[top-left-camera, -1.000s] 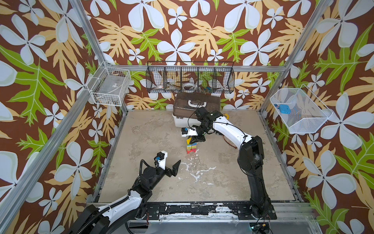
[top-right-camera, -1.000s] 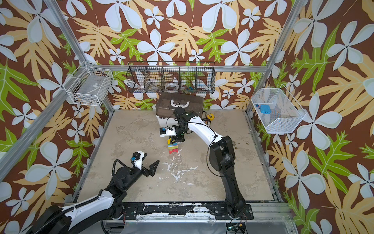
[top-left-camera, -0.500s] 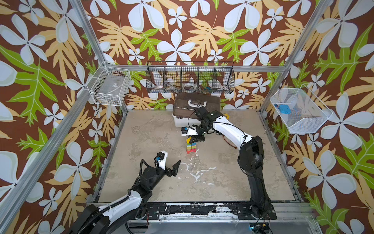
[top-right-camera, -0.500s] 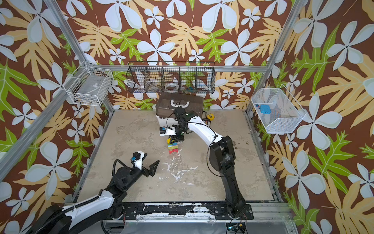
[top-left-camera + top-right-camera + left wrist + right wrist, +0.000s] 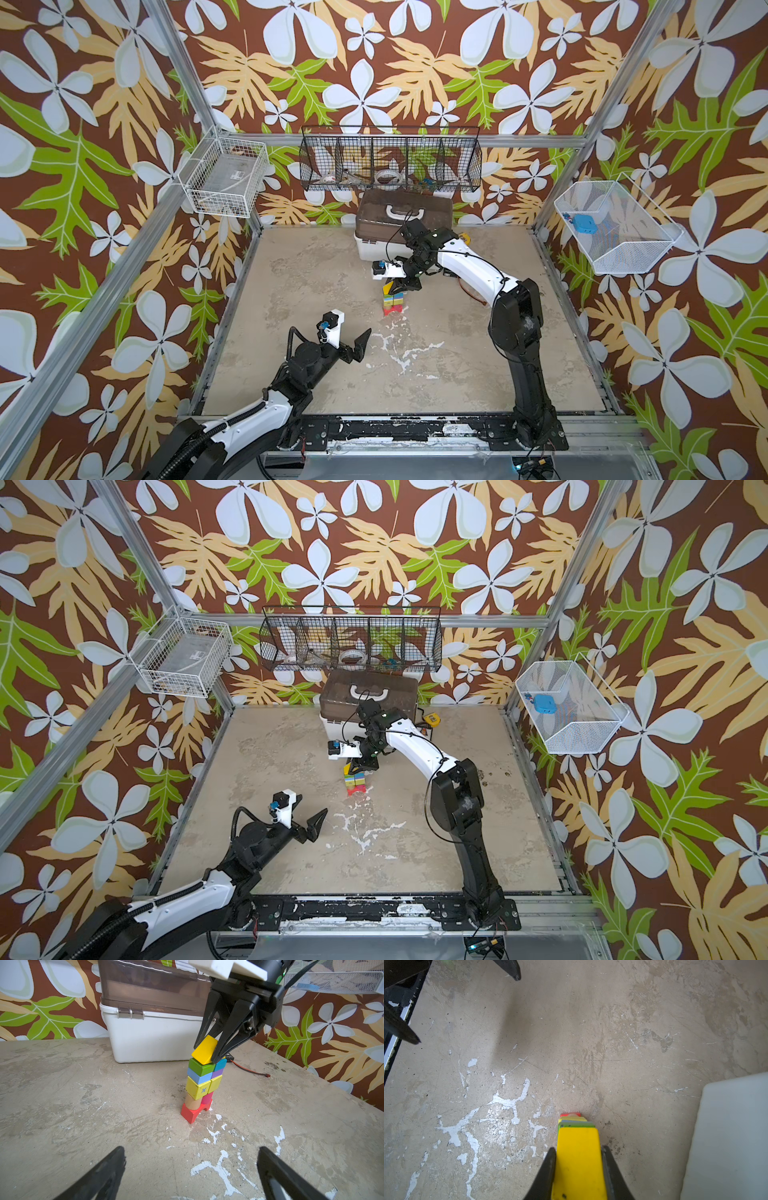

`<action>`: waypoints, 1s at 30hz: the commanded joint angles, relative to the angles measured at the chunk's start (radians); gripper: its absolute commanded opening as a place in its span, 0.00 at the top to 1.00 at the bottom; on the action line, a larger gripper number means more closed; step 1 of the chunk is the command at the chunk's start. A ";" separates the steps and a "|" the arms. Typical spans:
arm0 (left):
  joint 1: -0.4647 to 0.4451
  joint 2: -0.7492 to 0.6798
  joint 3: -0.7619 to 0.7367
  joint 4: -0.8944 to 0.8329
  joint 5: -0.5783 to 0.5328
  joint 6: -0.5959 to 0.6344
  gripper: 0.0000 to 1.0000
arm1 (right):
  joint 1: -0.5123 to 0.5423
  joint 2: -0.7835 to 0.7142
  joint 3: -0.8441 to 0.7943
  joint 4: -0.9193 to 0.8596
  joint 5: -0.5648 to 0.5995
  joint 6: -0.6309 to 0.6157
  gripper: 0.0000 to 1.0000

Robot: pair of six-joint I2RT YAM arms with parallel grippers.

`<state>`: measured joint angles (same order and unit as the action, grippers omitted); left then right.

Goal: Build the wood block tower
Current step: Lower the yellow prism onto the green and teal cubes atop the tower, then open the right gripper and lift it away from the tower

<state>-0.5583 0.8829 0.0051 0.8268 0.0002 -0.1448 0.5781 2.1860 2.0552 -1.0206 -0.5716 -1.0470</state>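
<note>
The tower [image 5: 392, 298] [image 5: 355, 781] [image 5: 202, 1086] stands mid-table. It has a red arched piece at the bottom, then tan and pink cylinders, then pairs of yellow, blue and purple, green and teal cubes. On its top a yellow piece [image 5: 204, 1050] [image 5: 579, 1159] rests tilted against the green cube. My right gripper [image 5: 401, 286] [image 5: 361, 766] [image 5: 204, 1053] [image 5: 578, 1149] is shut on that yellow piece from above. My left gripper [image 5: 353, 332] [image 5: 305, 812] [image 5: 191, 1149] is open and empty, low over the table in front of the tower.
A white box with a brown lid [image 5: 401, 224] [image 5: 153, 1039] stands just behind the tower. A thin red-tipped cable [image 5: 249, 1069] lies beside it. Wire baskets [image 5: 390, 166] hang on the back and side walls. White paint chips [image 5: 220, 1165] mark the tabletop [image 5: 436, 374].
</note>
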 commanded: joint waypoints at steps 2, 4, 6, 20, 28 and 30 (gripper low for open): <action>0.000 0.002 -0.008 0.040 -0.011 0.002 0.00 | -0.001 -0.014 0.002 -0.001 -0.007 0.011 0.72; -0.001 0.002 -0.008 0.040 -0.011 0.003 0.00 | 0.000 -0.014 0.000 -0.001 -0.008 0.010 0.72; 0.000 0.002 -0.008 0.040 -0.011 0.003 0.00 | 0.000 -0.014 0.001 0.001 -0.008 0.011 0.71; 0.000 0.004 -0.008 0.039 -0.011 0.001 0.00 | 0.000 -0.015 0.000 0.005 -0.004 0.013 0.65; 0.000 0.005 -0.007 0.039 -0.012 0.001 0.00 | 0.000 -0.012 0.003 0.007 -0.008 0.017 0.63; 0.000 0.005 -0.007 0.040 -0.011 0.001 0.00 | 0.000 -0.012 0.002 0.006 -0.010 0.017 0.63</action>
<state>-0.5583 0.8871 0.0051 0.8268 0.0002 -0.1448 0.5774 2.1807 2.0552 -1.0119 -0.5716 -1.0359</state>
